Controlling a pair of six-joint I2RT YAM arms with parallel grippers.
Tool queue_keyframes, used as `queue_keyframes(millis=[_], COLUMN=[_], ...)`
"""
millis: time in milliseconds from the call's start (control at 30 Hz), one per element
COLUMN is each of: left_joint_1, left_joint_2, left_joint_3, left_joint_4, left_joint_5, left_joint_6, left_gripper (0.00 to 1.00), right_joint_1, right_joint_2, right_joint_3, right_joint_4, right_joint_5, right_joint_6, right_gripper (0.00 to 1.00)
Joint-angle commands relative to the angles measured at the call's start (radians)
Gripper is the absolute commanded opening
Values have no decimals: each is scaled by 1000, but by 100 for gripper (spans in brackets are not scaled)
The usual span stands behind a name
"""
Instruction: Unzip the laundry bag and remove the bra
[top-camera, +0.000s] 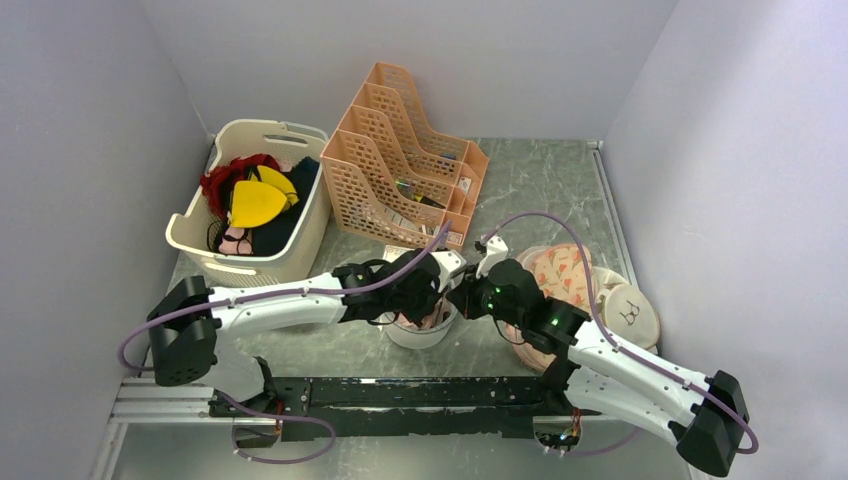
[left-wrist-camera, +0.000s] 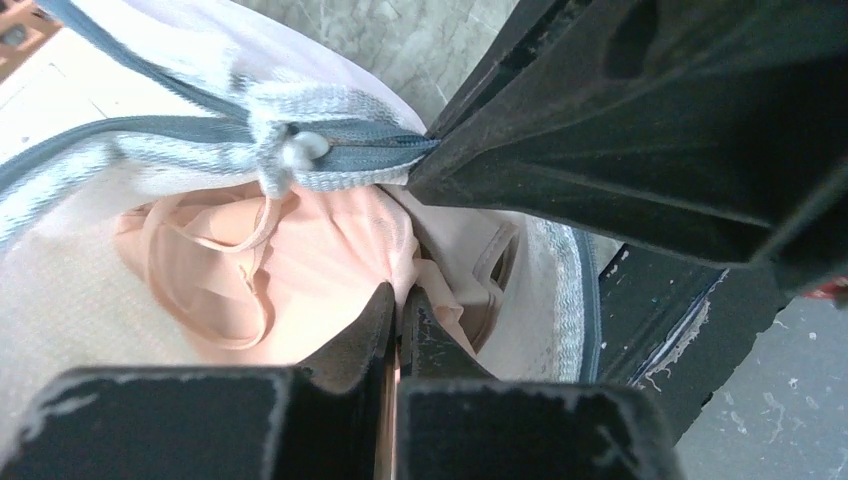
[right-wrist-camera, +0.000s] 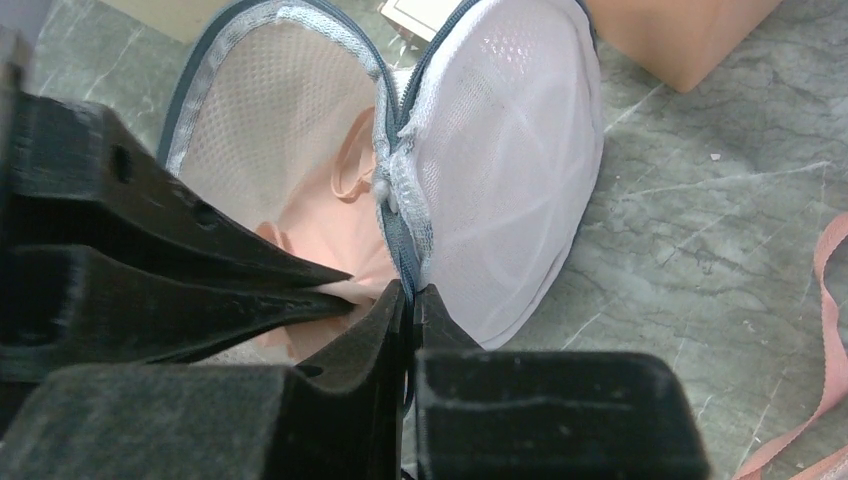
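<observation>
Nearest us, our left gripper (left-wrist-camera: 393, 300) has its fingers pressed together on a fold of the bra (left-wrist-camera: 330, 250). Our right gripper (right-wrist-camera: 411, 295) is clamped on the grey zip (left-wrist-camera: 370, 160) at the rim of the laundry bag (right-wrist-camera: 510, 170).

The bag is one round drum of whitish mesh, unzipped and gaping upward. It stands on the table (top-camera: 540, 190) just ahead of our two arm bases. Being round, it shows no long axis; the zip runs away from our right fingers. One white pull (left-wrist-camera: 305, 148) sits on it.

The single bra lies crumpled inside the bag, pale peach-pink with thin straps, and we cannot tell which way it points.

Right of the bag lie one printed peach pad (top-camera: 560, 272) and a white disc (top-camera: 632, 315). Farther back stand one peach file rack (top-camera: 370, 195) and one cream basket (top-camera: 300, 240) holding red, yellow and black clothes.
</observation>
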Motion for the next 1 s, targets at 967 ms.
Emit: queue_keyframes(millis=[967], left_joint_1=[121], left_joint_2=[-410], left_joint_3=[406], left_joint_4=[-252], left_joint_5=[-533], left_joint_6=[215], left_gripper=[7], right_joint_1=[-1], right_joint_2=[-3], right_joint_3=[-23], right_joint_4=[-4], right_joint_5=[44], right_joint_6=[4], right_gripper=[0])
